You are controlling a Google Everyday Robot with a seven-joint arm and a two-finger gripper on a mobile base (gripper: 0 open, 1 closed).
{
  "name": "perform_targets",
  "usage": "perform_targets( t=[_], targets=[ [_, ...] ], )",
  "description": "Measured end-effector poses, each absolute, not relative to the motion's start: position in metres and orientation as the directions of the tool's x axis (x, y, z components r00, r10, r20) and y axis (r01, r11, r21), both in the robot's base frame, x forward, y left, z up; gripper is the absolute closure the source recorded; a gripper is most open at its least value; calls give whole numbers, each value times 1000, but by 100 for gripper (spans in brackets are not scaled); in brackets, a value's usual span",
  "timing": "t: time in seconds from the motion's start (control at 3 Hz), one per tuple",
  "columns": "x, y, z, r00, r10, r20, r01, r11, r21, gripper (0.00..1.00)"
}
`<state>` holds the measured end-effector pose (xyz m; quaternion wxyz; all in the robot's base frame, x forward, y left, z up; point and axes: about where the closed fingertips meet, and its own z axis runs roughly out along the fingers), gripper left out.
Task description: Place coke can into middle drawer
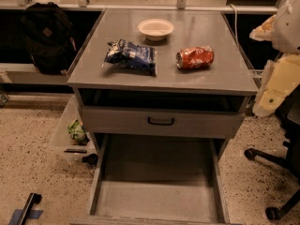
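The coke can [195, 57] is red and dented and lies on its side on the right half of the grey cabinet top [211, 78]. The middle drawer [159, 200] is pulled out below, wide and shallow, and its flat floor is bare. My gripper is in view. Its open cream fingers show at the right edge, beside the cabinet and apart from the can.
A blue-and-white snack bag [131, 55] and a white bowl [155, 28] sit on the cabinet top left of the can. A drawer front with a black handle [161, 121] is above the open drawer. A black backpack [44, 36] is at the left, and a chair base [276, 172] at the right.
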<state>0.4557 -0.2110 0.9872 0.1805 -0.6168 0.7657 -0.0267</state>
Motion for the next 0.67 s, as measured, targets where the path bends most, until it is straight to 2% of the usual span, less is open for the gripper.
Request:
perform_targets(
  t=[0.33, 0.67],
  targets=[
    [501, -196, 985, -85, -943, -323, -963, 161, -216, 0],
    [544, -185, 999, -24, -916, -400, -966, 123, -226, 0]
  ],
)
